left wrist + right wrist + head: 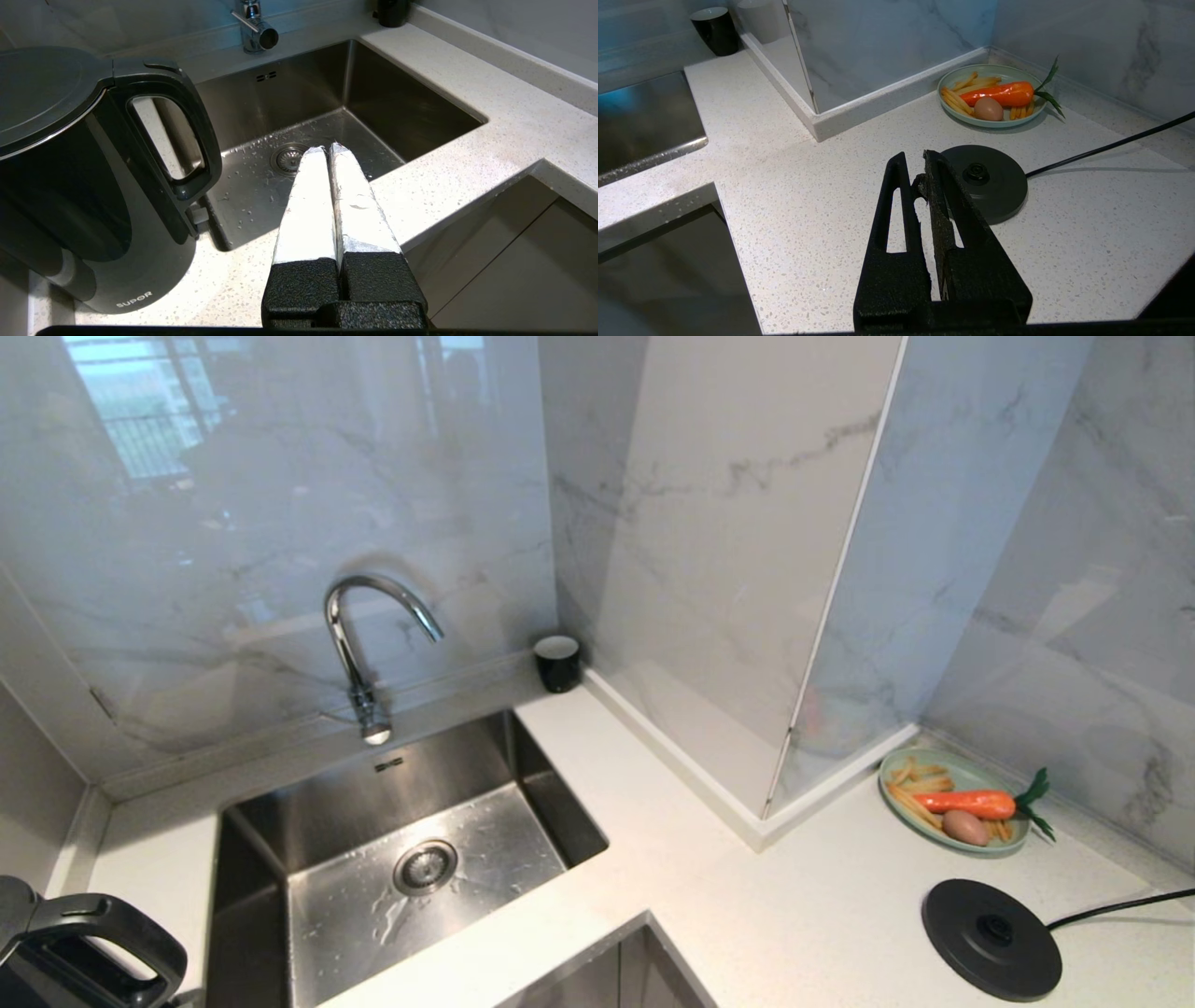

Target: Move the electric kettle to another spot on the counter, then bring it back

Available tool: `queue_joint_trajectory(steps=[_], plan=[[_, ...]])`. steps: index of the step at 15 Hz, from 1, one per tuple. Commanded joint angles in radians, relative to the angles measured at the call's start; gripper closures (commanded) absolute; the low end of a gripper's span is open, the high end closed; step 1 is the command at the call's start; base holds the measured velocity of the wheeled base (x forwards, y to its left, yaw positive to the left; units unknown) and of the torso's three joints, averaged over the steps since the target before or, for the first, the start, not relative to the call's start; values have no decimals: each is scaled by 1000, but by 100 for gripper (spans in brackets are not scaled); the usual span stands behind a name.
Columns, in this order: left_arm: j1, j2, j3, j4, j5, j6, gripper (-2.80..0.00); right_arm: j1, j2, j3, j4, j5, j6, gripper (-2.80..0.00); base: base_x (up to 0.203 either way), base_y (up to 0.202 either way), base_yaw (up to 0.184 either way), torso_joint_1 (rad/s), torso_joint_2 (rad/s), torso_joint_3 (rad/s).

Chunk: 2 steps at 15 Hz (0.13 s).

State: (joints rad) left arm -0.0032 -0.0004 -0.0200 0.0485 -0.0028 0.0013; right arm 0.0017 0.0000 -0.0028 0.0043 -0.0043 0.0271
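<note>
Electric kettle (88,186) standing upright on the counter (467,154), at the left of the steel sink (327,121), off its power base (991,938), which sits well apart at the far right near the plate (952,793) of carrot, egg and fries. Loop handle (187,135) turned toward the sink side, long axis of the handle vertical.

Left gripper (327,148) just beside the kettle, handle lying to one side of the fingertips, not touching; fingers (308,200) pressed together, holding nothing. Right gripper (915,163) over the open counter beside the power base, tips meeting, holding nothing. Left arm judged clearly the nearer to the kettle; right arm the nearer to the base.

Kettle body dark, glossy, tall; lid shut, grey top, thick black handle with a clear opening through it, brand lettering low on the wall. Judged: first leg done, return leg pending; fingers to be spread, then brought sideways around the handle.
</note>
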Motion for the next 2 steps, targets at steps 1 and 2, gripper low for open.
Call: queue_joint_trajectory(steps=[1,2], plan=[[0,0,0,-1,0,0,0,0,1,0,0,0,0,0,0,0,0,0,0,0],[0,0,0,-1,0,0,0,0,2,0,0,0,-1,0,0,0,0,0,0,0]])
